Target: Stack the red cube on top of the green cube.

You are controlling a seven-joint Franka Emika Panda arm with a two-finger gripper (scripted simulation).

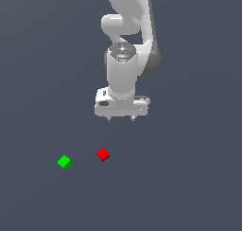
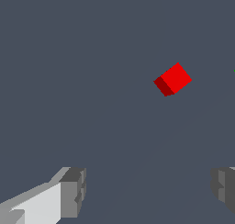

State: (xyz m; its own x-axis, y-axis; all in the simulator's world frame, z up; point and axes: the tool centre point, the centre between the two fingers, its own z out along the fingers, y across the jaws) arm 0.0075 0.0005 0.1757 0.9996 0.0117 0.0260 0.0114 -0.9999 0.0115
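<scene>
Surface: plain dark slate-grey surface (image 1: 189, 187) is filling both views, flat and unmarked, carrying the two cubes.
Arm: white Panda arm (image 1: 125, 59) is coming in from the top of the exterior view and is pointing its wrist straight down, seen almost from above.
Pincer: pincer (image 1: 121, 118) is hanging above the surface with its two short fingertips (image 1: 110, 117) pointing down; in the wrist view the two grey pads (image 2: 73, 191) are standing wide apart with bare surface between them, so the pincer is spread and gripping nothing.
Red cube: red cube (image 1: 103, 155) is sitting on the surface, below the pincer in the exterior view and slightly toward that view's left, clear of the fingers; its edges are turned at an angle to the picture frame. In the wrist view the red cube (image 2: 172, 79) is showing ahead of the pads, nearer the far pad's side, not between them.
Green cube: green cube (image 1: 64, 162) is resting on the surface toward the exterior view's left of the red cube, near it but apart, with a gap of bare surface between the two; it is also turned at an angle. In the wrist view only a sliver of green is showing at the picture's edge.
Stacking: both cubes are lying separately on the surface, neither on top of the other.
</scene>
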